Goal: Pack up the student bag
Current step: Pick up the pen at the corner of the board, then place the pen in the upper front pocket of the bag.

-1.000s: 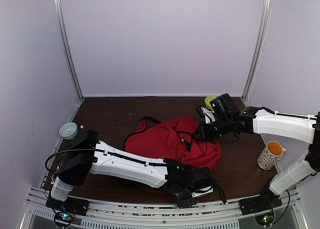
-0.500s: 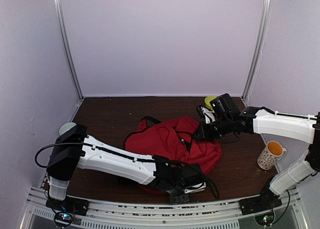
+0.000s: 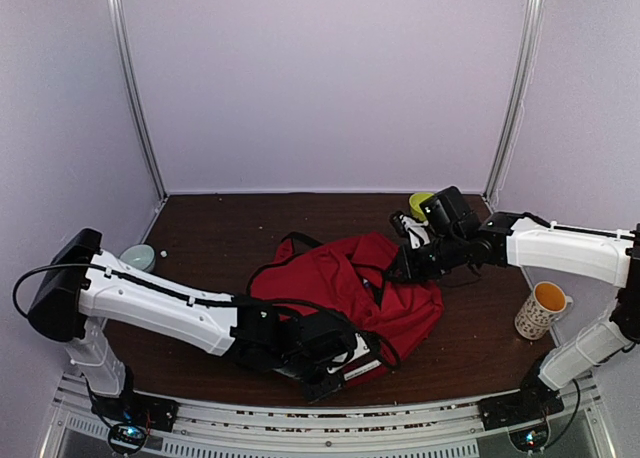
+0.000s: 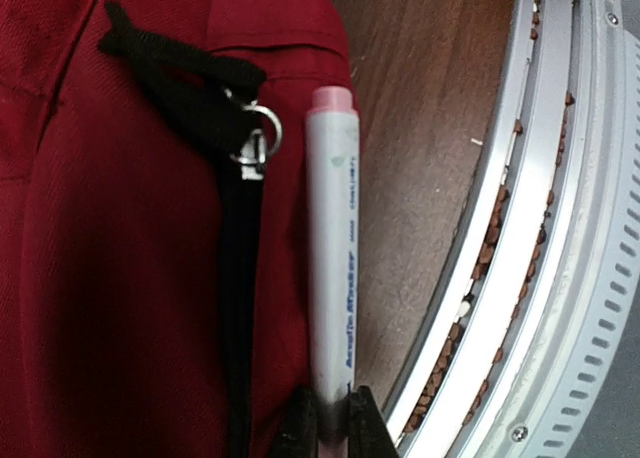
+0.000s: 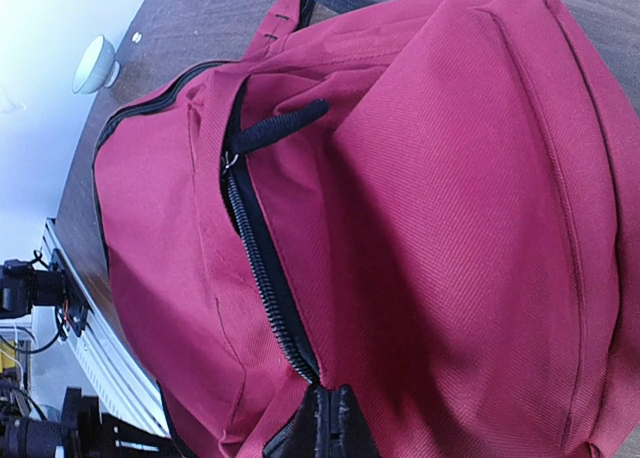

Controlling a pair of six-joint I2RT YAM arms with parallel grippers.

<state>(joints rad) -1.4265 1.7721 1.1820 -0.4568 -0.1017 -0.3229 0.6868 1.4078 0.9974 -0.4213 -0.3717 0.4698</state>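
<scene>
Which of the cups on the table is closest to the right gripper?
The yellow-green cup at the back, partly hidden behind the right gripper. The patterned mug with orange inside stands farther right, the pale bowl far left.

Student bag blocks mid table, mug R edge, bowl L edge; back-left wood free.

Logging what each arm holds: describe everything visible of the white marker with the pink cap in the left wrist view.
The white plastic marker with a pink cap has a slim round barrel with blue lettering along it and a dark band near its lower end. The left tool pinches that end between black fingers, cap pointing away. It runs beside the edge of the dark-red fabric backpack, near a black zipper pull, over the brown wooden table. Contact with the fabric cannot be told.
</scene>
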